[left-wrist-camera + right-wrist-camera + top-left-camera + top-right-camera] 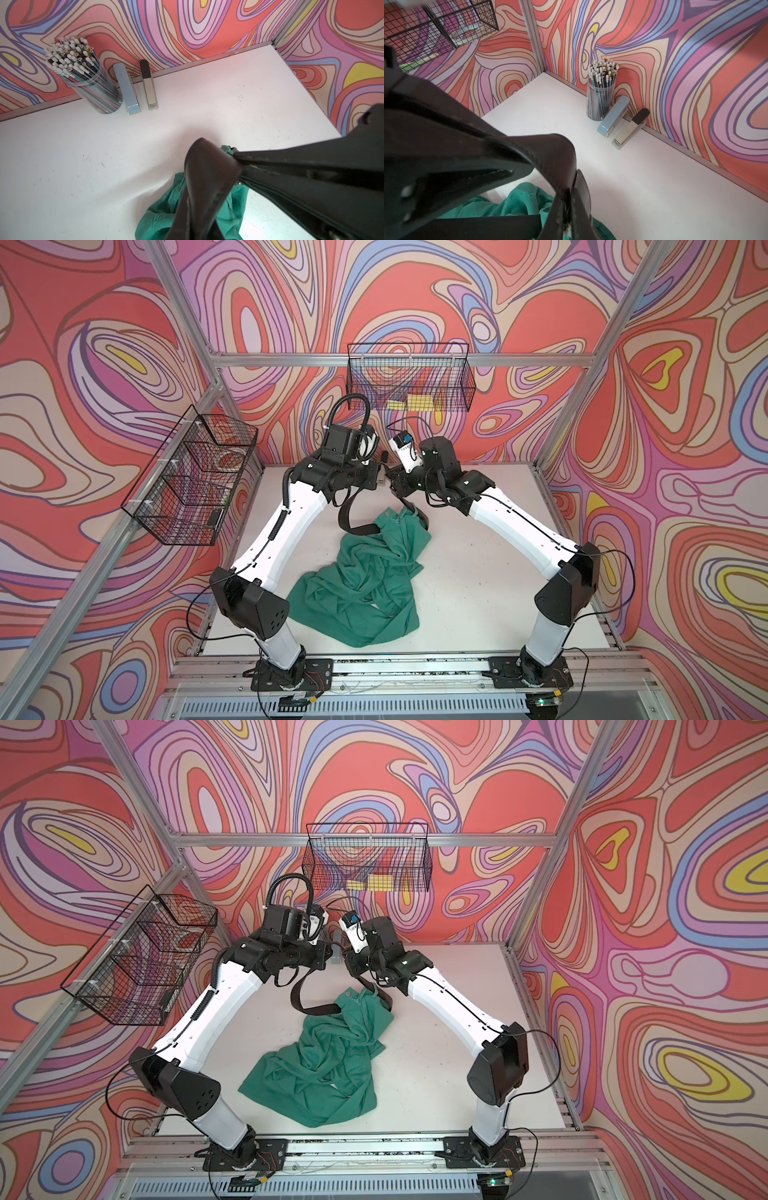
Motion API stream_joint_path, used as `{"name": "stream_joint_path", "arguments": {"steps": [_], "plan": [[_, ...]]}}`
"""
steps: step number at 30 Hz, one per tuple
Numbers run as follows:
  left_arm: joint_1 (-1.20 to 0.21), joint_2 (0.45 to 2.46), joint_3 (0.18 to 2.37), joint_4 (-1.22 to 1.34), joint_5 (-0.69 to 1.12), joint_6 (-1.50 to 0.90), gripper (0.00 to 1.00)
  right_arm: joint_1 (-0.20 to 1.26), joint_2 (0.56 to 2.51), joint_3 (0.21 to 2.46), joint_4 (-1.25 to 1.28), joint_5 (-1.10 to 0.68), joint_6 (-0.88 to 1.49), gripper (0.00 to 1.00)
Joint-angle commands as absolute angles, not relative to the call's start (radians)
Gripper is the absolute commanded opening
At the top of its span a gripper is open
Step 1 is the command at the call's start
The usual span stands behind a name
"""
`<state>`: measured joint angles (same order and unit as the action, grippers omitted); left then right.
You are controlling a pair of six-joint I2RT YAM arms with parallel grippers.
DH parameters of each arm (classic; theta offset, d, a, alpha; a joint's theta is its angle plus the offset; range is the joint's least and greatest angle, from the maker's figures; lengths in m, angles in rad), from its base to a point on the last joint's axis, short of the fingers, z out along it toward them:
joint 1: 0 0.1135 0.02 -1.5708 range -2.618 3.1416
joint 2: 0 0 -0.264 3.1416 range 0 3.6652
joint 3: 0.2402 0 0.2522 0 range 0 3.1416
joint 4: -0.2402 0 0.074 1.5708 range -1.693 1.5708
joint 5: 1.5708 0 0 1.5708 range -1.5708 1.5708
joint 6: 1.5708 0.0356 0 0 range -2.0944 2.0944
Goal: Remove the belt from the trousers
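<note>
Your left fingers (291,166) and right fingers (446,135) are clamped on the belt (207,176). Draw it out steadily and hold the trousers (374,572) down on the worktop (478,572).

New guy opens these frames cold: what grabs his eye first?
The loud red, pink and lilac swirl walls all round the cell. Then the teal trousers crumpled in the middle of the white table, and at its far side the left gripper and right gripper nose to nose, each shut on the dark belt, which runs down into the waistband.
</note>
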<state>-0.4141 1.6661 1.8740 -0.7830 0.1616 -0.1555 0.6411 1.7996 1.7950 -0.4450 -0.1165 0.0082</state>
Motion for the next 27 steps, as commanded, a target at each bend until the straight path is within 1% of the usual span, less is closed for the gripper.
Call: {"name": "stream_joint_path", "arguments": {"steps": [1,5,8,12,13,17,21,23,27], "plan": [[-0.382,1.604,1.977,-0.647,0.252,-0.238,0.00,0.629,1.829,1.708,-0.545,-0.061,0.016,0.12],[-0.359,1.580,1.977,-0.617,0.277,-0.269,0.00,0.616,1.831,1.662,-0.530,-0.054,0.030,0.13],[-0.352,1.571,1.976,-0.611,0.288,-0.286,0.00,0.605,1.837,1.647,-0.532,-0.031,0.046,0.10],[-0.351,1.558,1.962,-0.596,0.298,-0.309,0.00,0.602,1.851,1.642,-0.546,-0.017,0.046,0.09],[-0.350,1.557,1.956,-0.591,0.299,-0.313,0.00,0.602,1.852,1.641,-0.550,-0.018,0.047,0.11],[-0.351,1.559,1.932,-0.596,0.299,-0.321,0.00,0.601,1.825,1.646,-0.534,-0.040,0.064,0.22],[-0.350,1.562,1.888,-0.609,0.270,-0.332,0.00,0.602,1.718,1.633,-0.457,-0.042,0.090,0.30],[-0.350,1.565,1.866,-0.616,0.248,-0.349,0.00,0.603,1.659,1.609,-0.394,-0.037,0.098,0.34],[-0.351,1.581,1.855,-0.639,0.225,-0.384,0.00,0.602,1.572,1.561,-0.293,-0.034,0.100,0.38]]}}
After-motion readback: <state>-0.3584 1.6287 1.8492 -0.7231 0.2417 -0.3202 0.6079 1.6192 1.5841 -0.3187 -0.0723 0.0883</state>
